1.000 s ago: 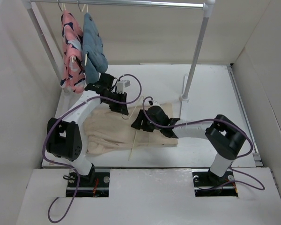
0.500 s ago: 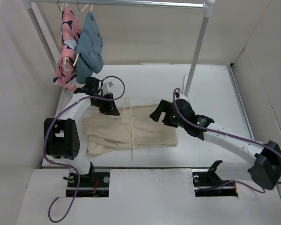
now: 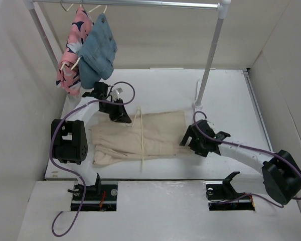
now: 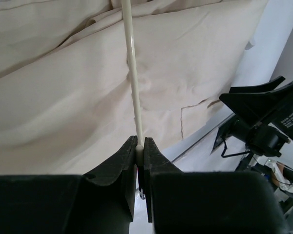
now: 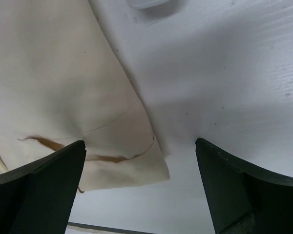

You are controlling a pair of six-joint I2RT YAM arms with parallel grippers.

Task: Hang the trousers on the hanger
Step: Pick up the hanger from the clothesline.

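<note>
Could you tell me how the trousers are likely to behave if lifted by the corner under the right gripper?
Probably floppy: the trousers lie creased and flat, so a lifted corner would likely drape. The layers may part, since the edge below the open right gripper gapes.

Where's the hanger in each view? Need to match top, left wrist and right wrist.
Top external: the hanger lies across the trousers, left of centre, its far end at the left pincer.
Left wrist: the hanger is a thin rod running up from the shut left pincer, centre-left.
Right wrist: a short piece of the hanger shows at the left edge, below the middle.
Shared landmark: the trousers, seen in all three views.
</note>
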